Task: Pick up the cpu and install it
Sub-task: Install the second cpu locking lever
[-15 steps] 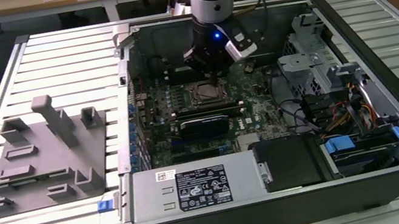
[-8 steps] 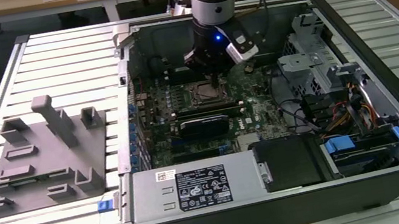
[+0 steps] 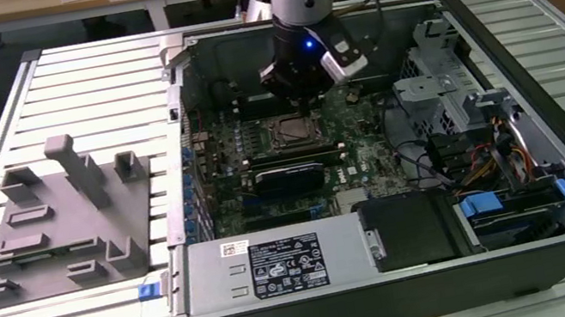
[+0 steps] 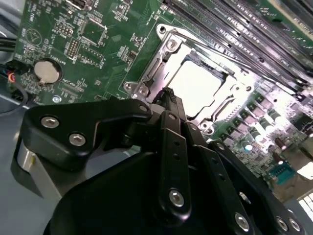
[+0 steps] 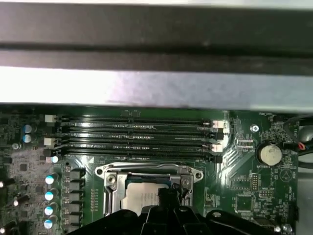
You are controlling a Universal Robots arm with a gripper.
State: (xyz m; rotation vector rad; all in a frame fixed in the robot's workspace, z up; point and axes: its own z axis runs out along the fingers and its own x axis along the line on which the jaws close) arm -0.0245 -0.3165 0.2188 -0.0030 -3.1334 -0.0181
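The cpu (image 4: 195, 85) is a pale, brightly lit square lying flat inside the open metal socket frame (image 4: 161, 58) on the green motherboard. In the first wrist view the cpu (image 5: 137, 199) sits in the socket frame (image 5: 146, 171), partly covered by my black fingers. My gripper (image 4: 168, 95) stands just over one edge of the socket, fingertips pressed together with nothing visible between them. In the exterior view my gripper (image 3: 303, 105) hangs inside the open computer case (image 3: 499, 68), directly above the socket (image 3: 290, 129).
A grey plastic tray (image 3: 61, 224) with upright blocks lies on the slatted table at the exterior view's left. Memory slots (image 5: 137, 134) run beside the socket, a coin battery (image 5: 269, 154) nearby. A power supply (image 3: 267, 266) and drive cage (image 3: 441, 69) crowd the case.
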